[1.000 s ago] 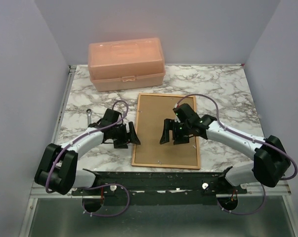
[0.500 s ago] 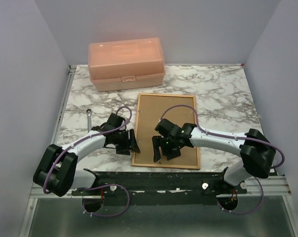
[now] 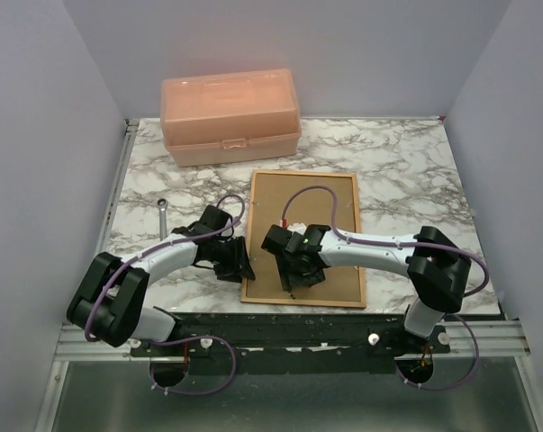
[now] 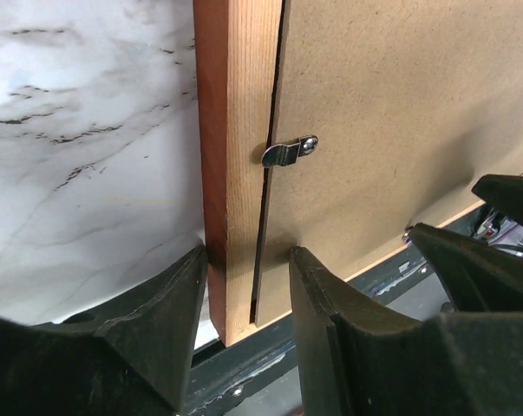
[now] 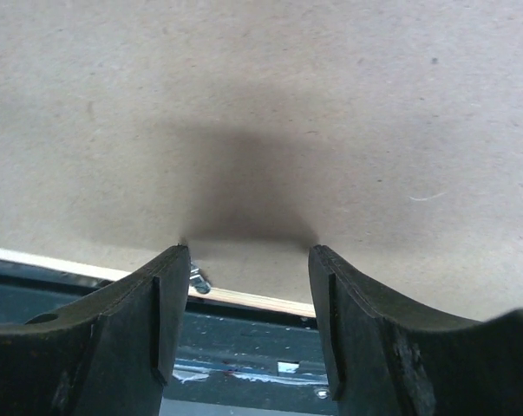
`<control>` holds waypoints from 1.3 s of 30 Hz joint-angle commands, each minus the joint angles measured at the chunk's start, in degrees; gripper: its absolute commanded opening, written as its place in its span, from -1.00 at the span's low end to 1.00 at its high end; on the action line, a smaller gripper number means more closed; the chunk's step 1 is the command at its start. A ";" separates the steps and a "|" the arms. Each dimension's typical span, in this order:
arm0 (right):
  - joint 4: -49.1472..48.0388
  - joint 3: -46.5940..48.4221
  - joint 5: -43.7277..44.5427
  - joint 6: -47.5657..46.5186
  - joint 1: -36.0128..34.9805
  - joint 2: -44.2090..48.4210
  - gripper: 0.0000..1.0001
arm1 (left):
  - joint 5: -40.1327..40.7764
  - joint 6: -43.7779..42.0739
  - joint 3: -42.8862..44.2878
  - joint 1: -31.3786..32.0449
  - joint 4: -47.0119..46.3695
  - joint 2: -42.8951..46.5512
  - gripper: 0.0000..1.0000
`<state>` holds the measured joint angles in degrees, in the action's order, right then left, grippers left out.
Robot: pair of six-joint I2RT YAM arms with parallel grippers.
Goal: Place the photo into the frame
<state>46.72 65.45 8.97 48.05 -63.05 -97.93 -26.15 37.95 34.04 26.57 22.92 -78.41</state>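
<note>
Jaws part-open, empty — L gripper (image 4: 248, 253) straddles frame (image 4: 239, 104) rail, R gripper (image 5: 248, 251) over backing board (image 5: 261, 104); front hidden.

The frame (image 3: 250, 236) lies on the table (image 3: 406, 162), backing board (image 3: 330, 211) in it, box (image 3: 230, 117) behind, wrench (image 3: 163, 214) left.

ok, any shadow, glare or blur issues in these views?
Right wrist: a soft dark shadow pools on the flat brown backing board between the black fingers, which look fairly sharp. Left wrist: the metal clip and reddish-brown wooden frame rail are sharp, no glare. Top external: even diffuse light on the white marble-pattern table, nothing blown out.
</note>
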 commanded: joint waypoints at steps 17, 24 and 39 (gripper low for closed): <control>-4.78 -5.68 -11.13 -6.27 30.20 13.89 0.61 | 2.37 -2.45 9.79 -2.48 3.21 -1.02 0.72; -8.21 -8.35 -18.96 -13.60 50.86 13.05 0.67 | 4.31 -4.60 20.33 -9.18 5.20 -9.40 0.42; -14.23 -5.12 -23.66 -17.59 58.59 -0.81 0.68 | 13.90 -6.05 37.38 -9.66 10.33 -26.46 -0.07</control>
<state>34.54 58.06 -13.02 32.27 -4.45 -96.71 -15.81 32.47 69.04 16.88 30.98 -102.50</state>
